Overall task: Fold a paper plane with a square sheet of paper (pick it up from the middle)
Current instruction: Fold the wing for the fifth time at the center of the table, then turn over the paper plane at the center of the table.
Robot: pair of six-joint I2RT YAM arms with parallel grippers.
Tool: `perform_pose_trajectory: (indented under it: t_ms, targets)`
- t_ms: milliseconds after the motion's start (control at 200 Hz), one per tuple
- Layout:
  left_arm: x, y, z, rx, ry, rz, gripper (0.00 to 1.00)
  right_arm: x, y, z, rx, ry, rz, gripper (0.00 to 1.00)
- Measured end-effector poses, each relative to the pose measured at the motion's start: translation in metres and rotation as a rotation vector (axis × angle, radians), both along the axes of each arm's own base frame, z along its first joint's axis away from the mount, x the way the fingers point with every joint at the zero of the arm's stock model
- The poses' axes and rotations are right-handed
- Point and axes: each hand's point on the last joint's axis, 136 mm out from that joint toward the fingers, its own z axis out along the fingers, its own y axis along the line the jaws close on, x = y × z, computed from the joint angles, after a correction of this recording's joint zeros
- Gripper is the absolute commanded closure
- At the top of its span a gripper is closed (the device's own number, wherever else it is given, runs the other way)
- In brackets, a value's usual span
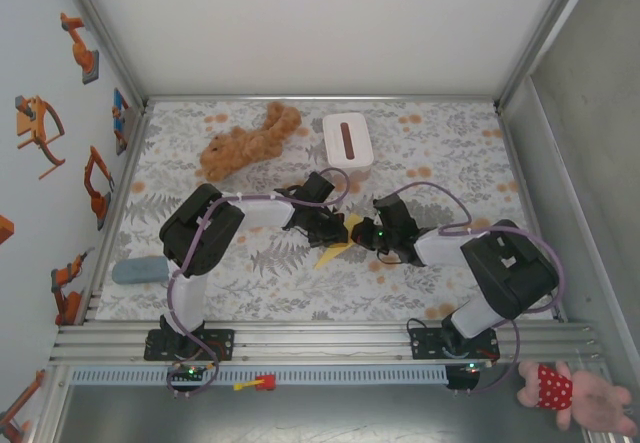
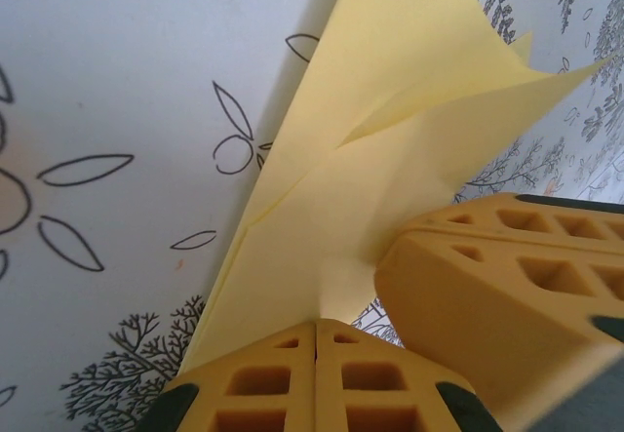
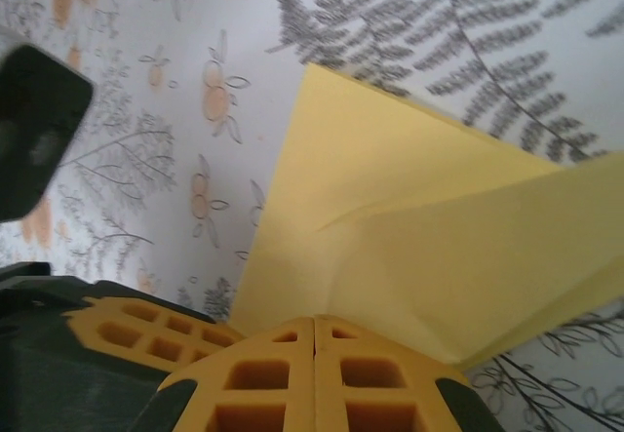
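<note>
The pale-yellow sheet of paper is folded into a pointed, layered shape with a centre crease, like a paper plane, and sits at mid table between the two arms. My left gripper is shut on its edge; in the left wrist view the paper fans out from the closed fingertips, its point stretching away over the patterned cloth. My right gripper is shut on the same paper from the other side. The two grippers nearly touch: the right one's fingers loom beside my left jaws.
A brown plush toy and a white box with a brown slot lie at the back of the floral cloth. A grey-blue object sits at the left edge. Metal rails and walls fence the table. A pink plush lies outside, bottom right.
</note>
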Motion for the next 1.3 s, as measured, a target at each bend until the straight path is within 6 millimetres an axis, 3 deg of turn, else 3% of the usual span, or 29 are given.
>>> perform_pose_trajectory:
  t_ms: [275,716,811,951,1042,1232,1297]
  targets:
    - [0.000,0.000,0.000,-0.010,-0.008,0.000,1.00,0.008,-0.018,-0.005,0.002,0.004,-0.035,1.00]
    - [-0.001,0.000,0.000,-0.015,-0.010,-0.001,1.00,0.051,-0.098,-0.003,-0.023,-0.024,-0.236,1.00]
    - [-0.001,0.000,0.000,-0.016,-0.010,-0.002,0.99,0.047,-0.103,0.002,-0.043,-0.020,-0.238,1.00]
    - [-0.003,0.003,0.004,-0.008,-0.004,-0.001,0.87,0.044,-0.105,0.025,-0.055,-0.049,-0.227,1.00]
    - [-0.001,0.002,0.016,-0.018,-0.014,0.005,0.76,0.042,-0.105,0.041,-0.074,-0.066,-0.219,0.99]
    - [0.018,0.009,0.077,-0.101,-0.127,0.046,0.58,0.027,-0.099,0.056,-0.149,-0.034,-0.194,0.68]
    - [0.028,0.022,0.099,-0.120,-0.181,0.082,0.53,0.020,-0.095,0.059,-0.185,-0.012,-0.178,0.63]
